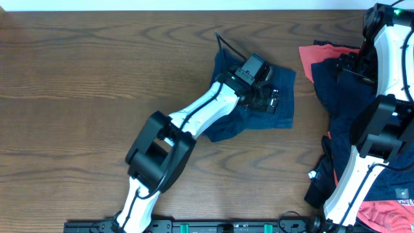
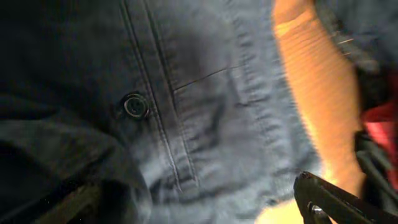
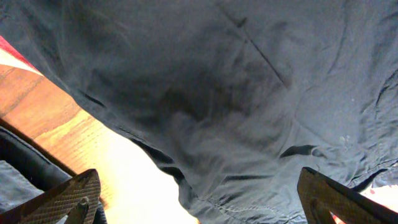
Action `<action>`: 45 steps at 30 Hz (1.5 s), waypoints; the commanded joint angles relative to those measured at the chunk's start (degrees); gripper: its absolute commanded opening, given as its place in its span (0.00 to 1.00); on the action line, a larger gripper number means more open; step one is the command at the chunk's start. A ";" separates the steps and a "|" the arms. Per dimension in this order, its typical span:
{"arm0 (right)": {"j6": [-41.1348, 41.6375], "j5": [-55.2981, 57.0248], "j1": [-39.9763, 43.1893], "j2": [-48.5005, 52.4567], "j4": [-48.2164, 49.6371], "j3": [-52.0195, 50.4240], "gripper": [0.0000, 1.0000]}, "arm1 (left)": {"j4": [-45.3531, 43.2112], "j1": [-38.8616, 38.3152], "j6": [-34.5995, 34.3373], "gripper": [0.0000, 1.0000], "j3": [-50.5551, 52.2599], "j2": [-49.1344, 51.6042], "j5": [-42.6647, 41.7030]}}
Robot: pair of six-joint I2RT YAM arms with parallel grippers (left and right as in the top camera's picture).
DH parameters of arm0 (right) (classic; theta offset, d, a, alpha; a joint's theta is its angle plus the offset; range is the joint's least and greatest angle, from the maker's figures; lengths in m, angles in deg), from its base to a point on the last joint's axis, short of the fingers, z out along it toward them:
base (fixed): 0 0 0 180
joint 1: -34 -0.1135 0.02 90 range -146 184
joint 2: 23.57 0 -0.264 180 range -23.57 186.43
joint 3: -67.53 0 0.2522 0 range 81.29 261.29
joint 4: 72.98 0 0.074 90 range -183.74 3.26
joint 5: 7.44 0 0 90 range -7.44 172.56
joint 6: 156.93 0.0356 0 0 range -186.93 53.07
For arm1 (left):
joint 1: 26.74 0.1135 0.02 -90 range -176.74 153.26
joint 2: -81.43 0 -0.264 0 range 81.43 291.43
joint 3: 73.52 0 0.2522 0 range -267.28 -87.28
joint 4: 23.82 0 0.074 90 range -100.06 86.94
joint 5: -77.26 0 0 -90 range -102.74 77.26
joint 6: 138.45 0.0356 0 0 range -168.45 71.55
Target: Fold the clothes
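Fingers on the left arm [image 2: 329, 199] gape wide and empty just over the dark navy buttoned garment [image 1: 288, 97] lying midway across the brown wooden tabletop [image 1: 77, 97], while fingers on the right arm [image 3: 68, 199], equally wide and empty, hang over the heap of navy and coral-red clothes [image 1: 323, 74] at the right edge.

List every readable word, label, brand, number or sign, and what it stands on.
None can be read.
Small white label on the dark navy fabric garment in the right pile: too small to read.
Dark round button on navy fabric: marking blurred.
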 commanded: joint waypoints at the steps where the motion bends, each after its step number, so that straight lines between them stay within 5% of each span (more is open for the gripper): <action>1: -0.26 0.57 -0.15 -0.63 0.24 -0.37 0.99 | 1.36 0.31 1.40 0.98 0.00 -7.21 1.11; 8: -0.28 0.09 -0.15 -0.63 0.35 -0.37 0.99 | 6.01 0.42 3.72 0.98 0.00 -16.06 7.61; 15: -1.60 -0.98 -0.15 -0.63 0.33 -0.37 0.99 | 14.25 6.97 3.52 0.97 0.13 -14.53 12.83; 17: -1.60 -1.01 -0.15 -0.63 0.33 -0.37 0.99 | 14.93 9.29 3.52 0.84 0.35 -13.51 12.83; 18: -1.62 -0.98 -0.15 -0.63 0.31 -0.37 0.99 | 14.99 10.71 3.52 0.70 0.50 -12.96 12.66; 20: -1.79 -1.03 -0.15 -0.63 0.26 -0.37 0.99 | 15.04 13.35 3.54 0.63 0.55 -11.76 11.08; 22: -1.77 -1.14 -0.15 -0.63 0.28 -0.37 0.99 | 15.13 15.69 3.56 0.79 0.55 -10.71 8.41; 29: -1.77 -1.11 -0.15 -0.63 0.33 -0.37 0.99 | 15.15 19.82 4.22 0.93 0.57 -6.14 -0.79; 45: -1.79 -1.14 -0.15 -0.63 0.35 -0.37 0.99 | 9.94 19.17 3.72 0.97 0.57 -2.86 -13.07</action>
